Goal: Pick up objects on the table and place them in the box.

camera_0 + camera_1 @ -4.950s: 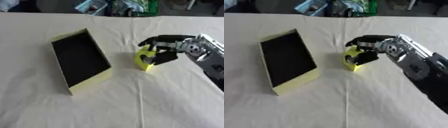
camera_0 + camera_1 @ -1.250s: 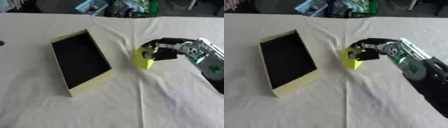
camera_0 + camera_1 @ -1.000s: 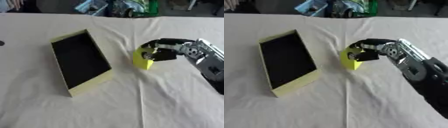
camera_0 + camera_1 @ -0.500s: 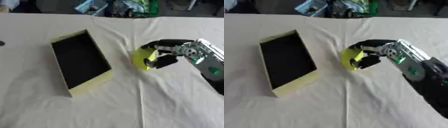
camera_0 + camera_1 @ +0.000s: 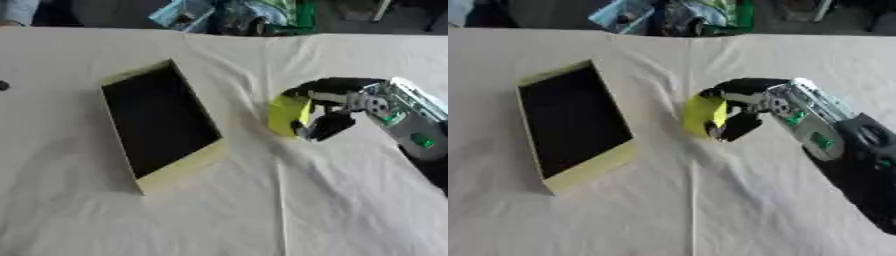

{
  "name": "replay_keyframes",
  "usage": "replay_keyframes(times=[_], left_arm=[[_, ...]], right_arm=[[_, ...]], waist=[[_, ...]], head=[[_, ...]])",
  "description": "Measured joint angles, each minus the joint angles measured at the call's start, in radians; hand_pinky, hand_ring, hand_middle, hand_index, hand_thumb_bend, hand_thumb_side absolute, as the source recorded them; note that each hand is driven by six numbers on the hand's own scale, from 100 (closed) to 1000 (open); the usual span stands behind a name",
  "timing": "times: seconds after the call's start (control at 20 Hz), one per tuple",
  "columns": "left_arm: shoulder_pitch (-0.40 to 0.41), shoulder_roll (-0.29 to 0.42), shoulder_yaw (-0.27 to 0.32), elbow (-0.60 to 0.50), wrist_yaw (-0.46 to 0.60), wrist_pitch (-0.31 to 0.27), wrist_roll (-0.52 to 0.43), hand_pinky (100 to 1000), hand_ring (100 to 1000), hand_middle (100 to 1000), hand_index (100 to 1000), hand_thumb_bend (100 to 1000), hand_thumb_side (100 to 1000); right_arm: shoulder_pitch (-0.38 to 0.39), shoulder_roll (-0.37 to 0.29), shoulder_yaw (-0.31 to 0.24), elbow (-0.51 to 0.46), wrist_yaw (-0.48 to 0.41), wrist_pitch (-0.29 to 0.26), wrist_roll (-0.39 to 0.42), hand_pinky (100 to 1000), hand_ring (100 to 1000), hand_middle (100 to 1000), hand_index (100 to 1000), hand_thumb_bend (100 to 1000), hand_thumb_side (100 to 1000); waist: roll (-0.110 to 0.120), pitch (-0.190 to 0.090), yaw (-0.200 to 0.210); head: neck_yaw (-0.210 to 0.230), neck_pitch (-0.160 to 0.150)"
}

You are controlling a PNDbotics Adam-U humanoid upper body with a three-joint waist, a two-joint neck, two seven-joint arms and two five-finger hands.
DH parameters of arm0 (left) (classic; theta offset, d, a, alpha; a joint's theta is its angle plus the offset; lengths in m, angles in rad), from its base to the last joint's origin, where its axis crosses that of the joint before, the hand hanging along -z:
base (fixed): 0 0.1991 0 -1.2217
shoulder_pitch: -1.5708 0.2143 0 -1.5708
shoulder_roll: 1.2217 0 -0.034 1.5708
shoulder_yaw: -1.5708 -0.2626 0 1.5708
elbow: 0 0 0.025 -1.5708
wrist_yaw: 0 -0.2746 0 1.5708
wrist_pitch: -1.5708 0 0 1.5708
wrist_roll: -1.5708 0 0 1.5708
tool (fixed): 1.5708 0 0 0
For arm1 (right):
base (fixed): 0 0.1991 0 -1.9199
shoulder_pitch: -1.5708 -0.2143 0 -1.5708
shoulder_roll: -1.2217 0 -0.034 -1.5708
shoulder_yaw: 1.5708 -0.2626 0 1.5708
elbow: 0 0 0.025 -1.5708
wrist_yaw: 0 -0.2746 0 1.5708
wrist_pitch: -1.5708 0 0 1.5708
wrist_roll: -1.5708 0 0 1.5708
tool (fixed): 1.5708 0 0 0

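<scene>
Right robot hand, fingers and thumb curled around a yellow object, which sits at its fingertips with its broad face turned toward the box. The box lies to the hand's left, open-topped, long axis running near-to-far and slightly askew. Bare cloth-covered tabletop separates them.

— What is seen of the arm?
— A silver forearm plate with small green marks, then a black casing.
— And the right hand?
— Black fingers and silver joints are shown, beside the plate.
</scene>
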Motion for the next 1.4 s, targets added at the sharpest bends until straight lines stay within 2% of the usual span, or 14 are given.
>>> replay_keyframes(times=[0.05, 0.1, 0.15, 0.25, 0.3, 0.35, 0.45, 0.5, 0.55, 0.65, 0.9, 1.05, 1.25, 1.4], left_arm=[[0.000, 0.000, 0.000, 0.000, 0.000, 0.001, -0.001, 541, 656, 693, 697, 100, 579], [0.000, 0.000, 0.000, 0.000, 0.000, 0.001, -0.001, 541, 656, 693, 697, 100, 579], [0.000, 0.000, 0.000, 0.000, 0.000, 0.002, -0.001, 541, 656, 693, 697, 100, 578], [0.000, 0.000, 0.000, 0.000, 0.000, 0.003, -0.003, 540, 655, 693, 697, 100, 577], [0.000, 0.000, 0.000, 0.000, 0.000, 0.005, -0.004, 540, 655, 693, 697, 100, 576], [0.000, 0.000, 0.000, 0.000, 0.000, 0.006, -0.005, 538, 655, 694, 696, 100, 575], [0.000, 0.000, 0.000, 0.000, -0.003, 0.010, -0.007, 537, 654, 693, 696, 100, 575], [0.000, 0.000, 0.000, 0.000, -0.004, 0.012, -0.008, 537, 654, 693, 696, 100, 575], [0.000, 0.000, 0.000, 0.000, -0.007, 0.014, -0.009, 537, 654, 693, 695, 100, 577], [0.000, 0.000, 0.000, 0.000, -0.009, 0.017, -0.011, 536, 653, 693, 695, 100, 578], [0.000, 0.000, 0.000, 0.000, -0.014, 0.022, -0.016, 534, 650, 691, 693, 100, 579], [0.000, 0.000, 0.000, 0.000, -0.015, 0.024, -0.018, 533, 649, 689, 692, 100, 579], [0.000, 0.000, 0.000, 0.000, -0.016, 0.026, -0.020, 531, 647, 686, 690, 100, 580], [0.000, 0.000, 0.000, 0.000, -0.016, 0.027, -0.022, 530, 646, 686, 689, 100, 581]], right_arm=[[0.001, 0.000, 0.001, 0.000, -0.006, 0.008, -0.012, 493, 612, 790, 985, 100, 549], [0.002, 0.000, 0.003, 0.000, -0.013, 0.015, -0.024, 488, 608, 781, 978, 100, 546], [0.004, 0.000, 0.006, -0.002, -0.021, 0.021, -0.038, 451, 573, 698, 905, 100, 507], [0.013, 0.000, 0.008, -0.016, -0.040, 0.033, -0.068, 401, 523, 588, 822, 100, 463], [0.019, -0.001, 0.010, -0.025, -0.051, 0.039, -0.084, 393, 518, 577, 812, 100, 424], [0.023, -0.002, 0.012, -0.036, -0.063, 0.047, -0.100, 359, 493, 537, 750, 100, 359], [0.036, -0.003, 0.013, -0.059, -0.091, 0.062, -0.134, 314, 457, 500, 688, 100, 277], [0.041, -0.004, 0.015, -0.072, -0.104, 0.069, -0.150, 303, 448, 494, 681, 100, 264], [0.048, -0.005, 0.018, -0.087, -0.117, 0.076, -0.166, 268, 420, 474, 657, 100, 190], [0.054, -0.009, 0.018, -0.119, -0.138, 0.087, -0.196, 250, 409, 468, 646, 100, 101], [0.053, -0.029, 0.005, -0.189, -0.162, 0.107, -0.233, 189, 372, 441, 597, 100, 100], [0.049, -0.038, -0.008, -0.226, -0.172, 0.120, -0.243, 100, 309, 385, 532, 100, 100], [0.043, -0.045, -0.032, -0.275, -0.192, 0.144, -0.269, 100, 197, 291, 455, 100, 100], [0.038, -0.047, -0.050, -0.314, -0.210, 0.159, -0.294, 100, 180, 278, 450, 100, 100]], waist=[[0.000, 0.000, 0.000], [0.000, 0.000, 0.000], [0.000, 0.000, 0.000], [0.000, 0.000, -0.001], [0.000, 0.000, -0.001], [0.000, 0.000, -0.001], [0.000, 0.000, -0.001], [0.000, 0.000, -0.001], [0.000, 0.001, -0.001], [0.000, 0.001, -0.001], [0.000, 0.001, -0.001], [0.000, 0.001, -0.002], [0.000, 0.001, -0.004], [0.000, 0.001, -0.004]], head=[[0.000, 0.000], [0.000, 0.000], [0.000, 0.000], [0.000, 0.000], [0.000, 0.000], [0.000, -0.001], [0.000, -0.002], [0.000, -0.004], [0.000, -0.004], [0.000, -0.005], [0.000, -0.007], [0.000, -0.007], [0.001, -0.007], [0.004, -0.008]])
